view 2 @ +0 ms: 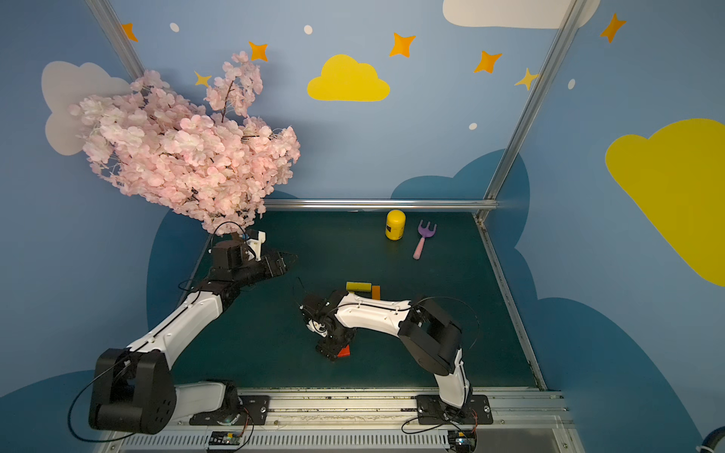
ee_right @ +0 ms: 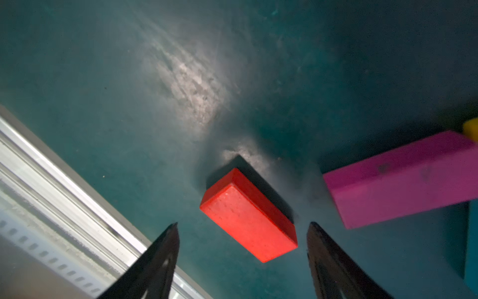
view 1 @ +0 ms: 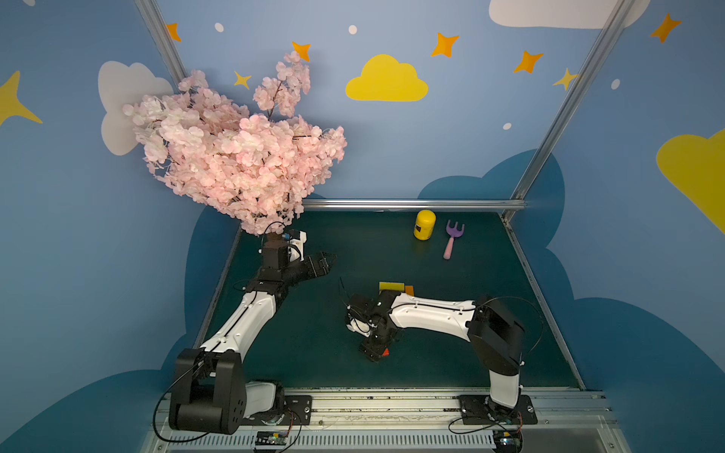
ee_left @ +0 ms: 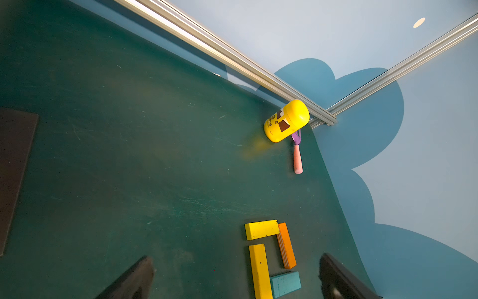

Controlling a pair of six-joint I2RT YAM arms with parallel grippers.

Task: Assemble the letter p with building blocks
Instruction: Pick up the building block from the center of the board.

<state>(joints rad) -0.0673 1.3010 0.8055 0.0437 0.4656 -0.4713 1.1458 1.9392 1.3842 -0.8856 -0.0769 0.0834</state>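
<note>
The letter p is partly laid out on the green mat. A short yellow block [ee_left: 261, 229], an orange block [ee_left: 285, 244] and a teal block [ee_left: 284, 283] form the loop beside a long yellow block [ee_left: 260, 271]. The right arm hides most of this in both top views. A magenta block [ee_right: 403, 178] lies below the yellow stem. A red block [ee_right: 248, 214] lies askew near it, apart. My right gripper [ee_right: 244, 225] hovers open over the red block [view 2: 345, 352], touching nothing. My left gripper [ee_left: 236, 259] is open and empty at the far left [view 1: 327, 261].
A yellow can [view 1: 424, 224] and a purple-pink rake [view 1: 451, 239] stand at the back right. A pink blossom tree [view 1: 235, 157] overhangs the back left corner above the left arm. Metal rails [view 1: 412, 204] border the mat.
</note>
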